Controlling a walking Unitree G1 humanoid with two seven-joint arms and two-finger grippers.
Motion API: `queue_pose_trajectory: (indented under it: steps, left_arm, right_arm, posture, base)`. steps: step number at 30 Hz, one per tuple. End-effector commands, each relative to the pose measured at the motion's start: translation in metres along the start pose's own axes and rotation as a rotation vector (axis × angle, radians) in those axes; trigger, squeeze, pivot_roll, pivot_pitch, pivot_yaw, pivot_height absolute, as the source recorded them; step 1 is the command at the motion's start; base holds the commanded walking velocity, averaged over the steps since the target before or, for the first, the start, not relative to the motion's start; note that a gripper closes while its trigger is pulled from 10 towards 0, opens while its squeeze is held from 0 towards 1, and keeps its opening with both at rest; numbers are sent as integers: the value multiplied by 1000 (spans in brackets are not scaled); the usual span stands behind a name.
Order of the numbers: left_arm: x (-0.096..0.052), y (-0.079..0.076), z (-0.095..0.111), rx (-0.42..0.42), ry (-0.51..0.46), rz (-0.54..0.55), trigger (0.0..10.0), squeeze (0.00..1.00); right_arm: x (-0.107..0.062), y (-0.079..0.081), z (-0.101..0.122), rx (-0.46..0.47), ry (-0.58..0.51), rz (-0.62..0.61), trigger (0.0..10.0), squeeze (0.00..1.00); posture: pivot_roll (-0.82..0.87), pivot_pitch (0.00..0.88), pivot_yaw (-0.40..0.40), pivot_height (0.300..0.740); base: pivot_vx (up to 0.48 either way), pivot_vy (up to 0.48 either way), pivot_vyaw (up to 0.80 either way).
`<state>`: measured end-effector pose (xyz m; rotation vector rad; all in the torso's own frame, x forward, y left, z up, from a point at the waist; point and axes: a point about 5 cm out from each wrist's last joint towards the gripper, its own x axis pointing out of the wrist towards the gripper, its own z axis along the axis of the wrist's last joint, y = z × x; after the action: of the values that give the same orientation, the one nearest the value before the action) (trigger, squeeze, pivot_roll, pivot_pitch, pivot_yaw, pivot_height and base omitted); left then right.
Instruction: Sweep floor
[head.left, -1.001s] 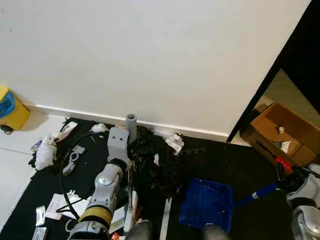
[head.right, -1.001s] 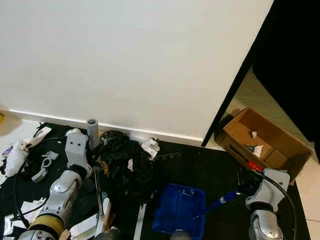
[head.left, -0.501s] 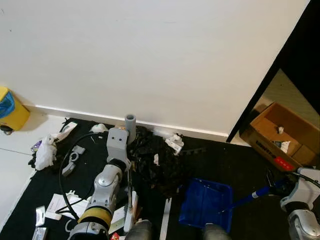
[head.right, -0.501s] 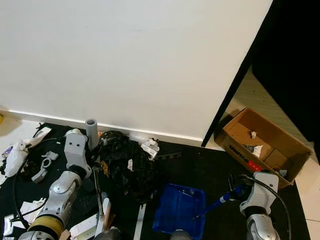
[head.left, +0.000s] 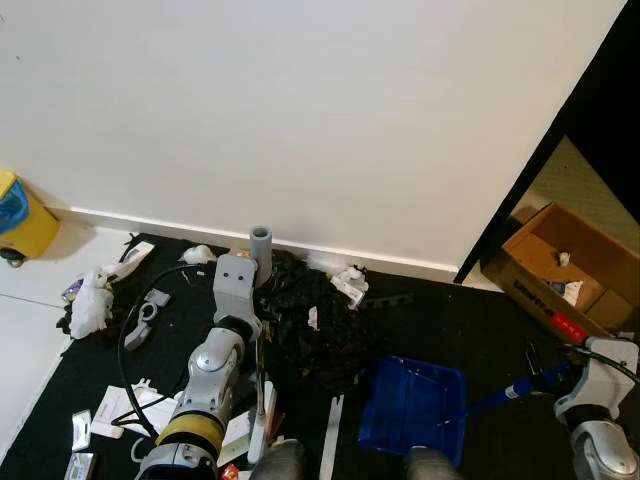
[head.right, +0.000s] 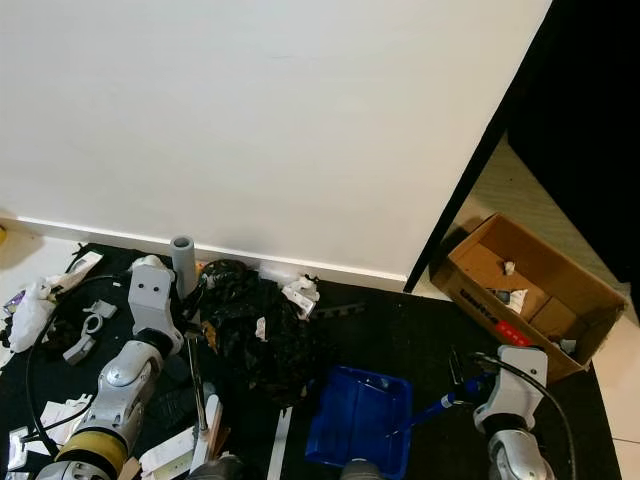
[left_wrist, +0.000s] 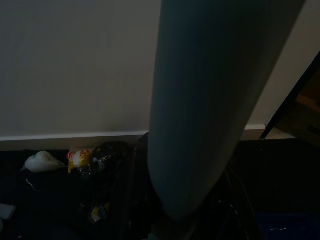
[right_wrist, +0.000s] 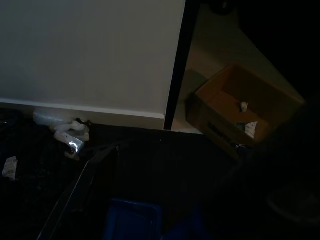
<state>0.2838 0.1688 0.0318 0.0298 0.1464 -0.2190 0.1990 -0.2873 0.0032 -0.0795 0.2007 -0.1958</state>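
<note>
My left gripper (head.left: 257, 268) is shut on the grey broom handle (head.left: 261, 243), which stands upright near the wall; its fingers are hidden behind the wrist block. The same handle (left_wrist: 200, 110) rises close in the left wrist view. A heap of black rubbish (head.left: 312, 328) with white scraps lies on the black mat just right of the broom. The blue dustpan (head.left: 412, 407) rests on the mat in front of that heap. My right gripper (head.left: 541, 377) is open around the dustpan's blue handle (head.left: 500, 396), low at the right.
An open cardboard box (head.left: 565, 265) sits past the black door frame (head.left: 530, 180) at right. A yellow bin (head.left: 22, 222) stands at the far left by the wall. Crumpled white paper (head.left: 92, 302), a cable (head.left: 130, 330) and paper scraps (head.left: 122, 408) litter the mat's left side.
My right arm has moved left and lower along the dustpan handle; the dustpan itself stays about where it was. The left arm and broom have hardly moved.
</note>
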Motion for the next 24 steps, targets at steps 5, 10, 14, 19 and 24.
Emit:
queue_pose_trajectory:
  steps: [5,10,14,19,24]
  left_arm:
    - [-15,-6,-31,-68,137,3,10000,0]
    - [-15,-6,-31,-66,138,3,10000,0]
    - [-15,-6,-31,-66,137,2,10000,0]
    - [-15,-6,-30,-65,137,2,10000,0]
    - [-14,-6,-30,-66,136,2,10000,0]
  right_arm:
    - [-1,-4,-2,2,2,-6,431,0]
    - [1,-4,-1,-11,3,-7,10000,0]
    - [3,-5,0,-19,2,-10,10000,0]
    - [4,-5,0,-23,0,-11,10000,0]
    - [6,-3,2,-6,-13,0,2196,0]
  posture:
    - [-4,129,-4,740]
    - [-3,126,-3,740]
    - [-4,126,-3,740]
    - [-4,127,-2,740]
    - [-4,128,-1,740]
  base:
    - [0,0,0]
    - [0,0,0]
    - [0,0,0]
    - [0,0,0]
    - [0,0,0]
